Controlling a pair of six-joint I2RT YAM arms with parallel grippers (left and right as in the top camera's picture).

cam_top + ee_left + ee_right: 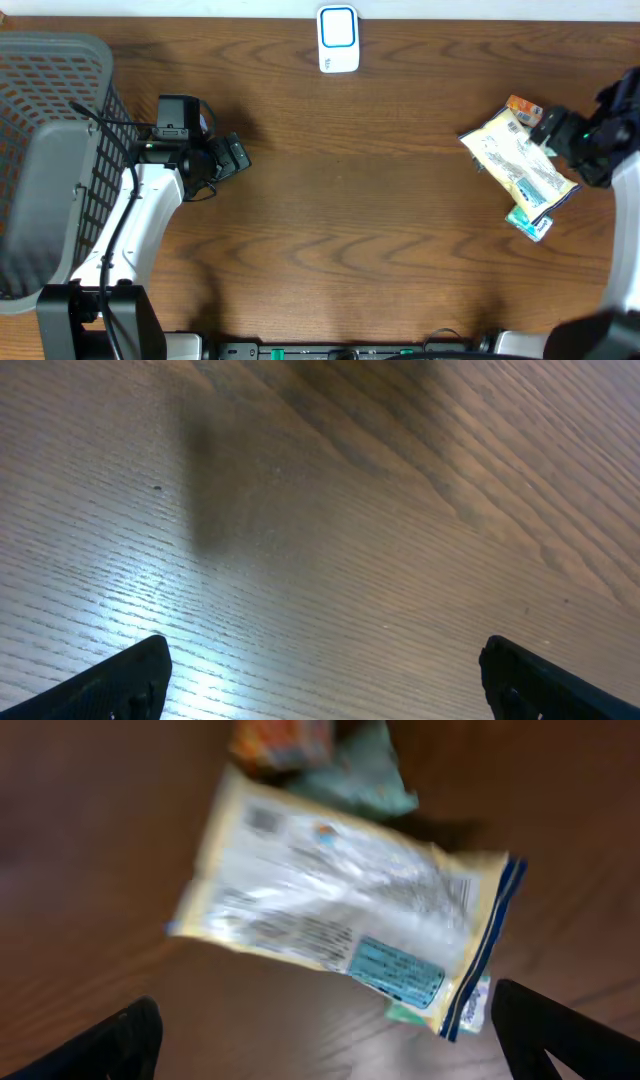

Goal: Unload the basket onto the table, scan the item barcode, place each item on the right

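Scanner (338, 40), one; yellow-white packet (520, 165), one.

No word, brand or number can be read anywhere. The pale yellow plastic food packet (340, 930) carries lines of dark print, a small grey square code patch (263, 820) toward its 10 o'clock corner and a teal label panel (396, 970) toward 5 o'clock, all too blurred to make out. The white plastic scanner box (338, 40), at 12 o'clock in the overhead view, shows a blue rounded-square outline (338, 28) and small dark marks below it.

three packets (520, 160), one scanner (338, 40), one basket (60, 48)
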